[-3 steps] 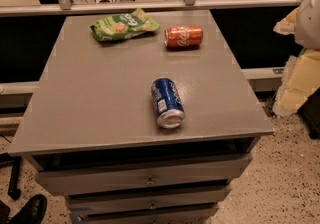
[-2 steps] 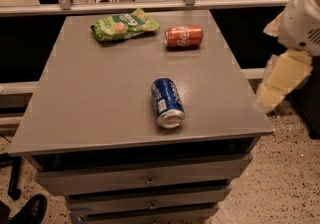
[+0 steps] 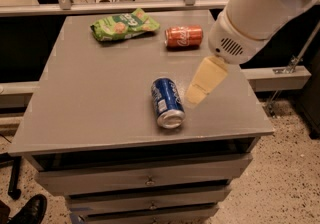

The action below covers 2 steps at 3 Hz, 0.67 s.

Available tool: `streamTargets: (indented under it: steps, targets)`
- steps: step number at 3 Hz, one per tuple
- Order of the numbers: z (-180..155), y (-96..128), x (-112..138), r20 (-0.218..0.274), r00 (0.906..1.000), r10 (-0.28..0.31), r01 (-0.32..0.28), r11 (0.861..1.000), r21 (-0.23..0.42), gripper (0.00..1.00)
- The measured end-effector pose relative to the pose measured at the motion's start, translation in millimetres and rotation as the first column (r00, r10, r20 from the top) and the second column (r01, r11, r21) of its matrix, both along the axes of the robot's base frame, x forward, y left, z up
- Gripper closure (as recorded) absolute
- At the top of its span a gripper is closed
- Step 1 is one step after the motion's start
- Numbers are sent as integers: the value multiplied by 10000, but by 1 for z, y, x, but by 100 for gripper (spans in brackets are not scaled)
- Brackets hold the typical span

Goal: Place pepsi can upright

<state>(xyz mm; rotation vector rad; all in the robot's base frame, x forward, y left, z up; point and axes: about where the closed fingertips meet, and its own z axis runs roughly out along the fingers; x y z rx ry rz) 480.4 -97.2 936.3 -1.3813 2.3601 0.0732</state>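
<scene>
The pepsi can [image 3: 167, 102], blue with white lettering and silver ends, lies on its side on the grey table top [image 3: 95, 93], near the front edge, with one silver end facing the front. My gripper [image 3: 196, 95], cream-coloured, hangs from the big white arm [image 3: 260, 10] just to the right of the can, well above the table and apart from the can. It holds nothing that I can see.
An orange soda can [image 3: 184, 36] lies on its side at the back right of the table. A green snack bag [image 3: 125, 24] lies at the back. The table has drawers [image 3: 150, 180] below. A railing runs behind. A black shoe [image 3: 27, 212] shows at bottom left.
The arm has swung in from the right edge and the gripper has moved left over the table, ending beside the pepsi can. The cans and bag have not moved.
</scene>
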Motion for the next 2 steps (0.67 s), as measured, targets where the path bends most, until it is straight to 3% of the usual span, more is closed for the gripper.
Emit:
streamTargets:
  steps: [1, 2]
  targets:
    - [-11, 42, 10, -179, 9976, -662, 670, 9968, 442, 0]
    - [-30, 71, 18, -448, 9871, -1539, 1556, 9872, 363, 0]
